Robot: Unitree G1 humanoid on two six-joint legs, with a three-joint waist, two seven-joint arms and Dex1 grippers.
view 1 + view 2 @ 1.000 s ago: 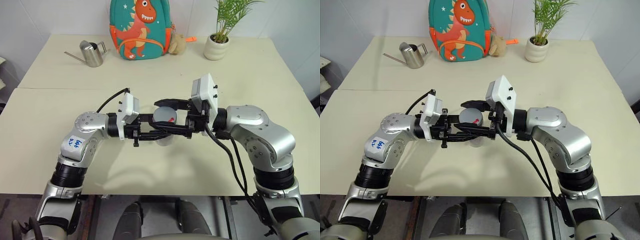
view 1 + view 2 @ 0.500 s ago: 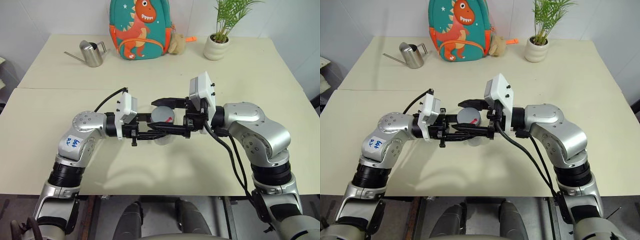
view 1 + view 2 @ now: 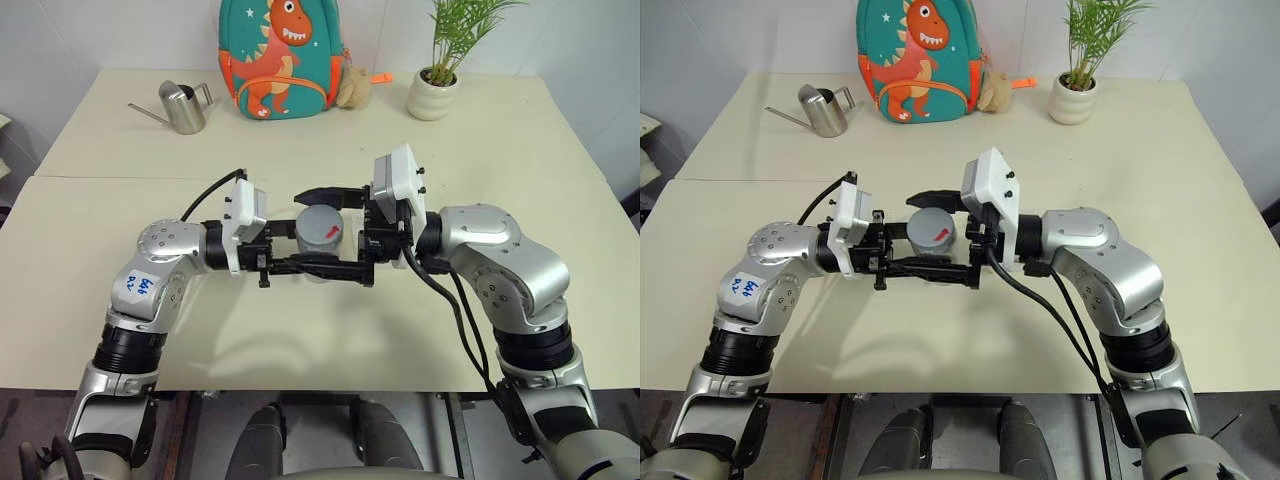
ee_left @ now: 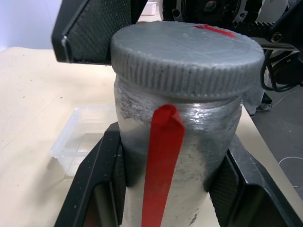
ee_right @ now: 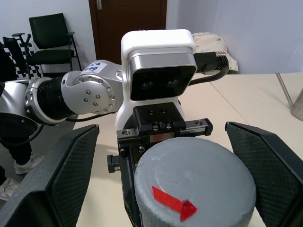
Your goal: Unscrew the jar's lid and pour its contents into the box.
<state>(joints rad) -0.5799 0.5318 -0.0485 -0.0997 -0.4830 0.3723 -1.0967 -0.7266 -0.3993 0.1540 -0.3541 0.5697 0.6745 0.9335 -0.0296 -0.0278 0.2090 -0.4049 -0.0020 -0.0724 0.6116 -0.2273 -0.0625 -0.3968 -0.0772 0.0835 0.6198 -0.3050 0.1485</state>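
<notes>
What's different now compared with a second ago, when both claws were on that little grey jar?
The right gripper has let go of the round grey lid: its black fingers now stand wide apart on either side. The left gripper stays clamped on the silvery jar with the red stripe; the lid is still on.

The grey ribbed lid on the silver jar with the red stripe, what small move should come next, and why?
Probably close the right gripper onto the grey ribbed lid for another twist. Its fingers stand open on either side of the lid, which still sits on the silver red-striped jar. The left gripper clamps the jar's body, steadying it.
</notes>
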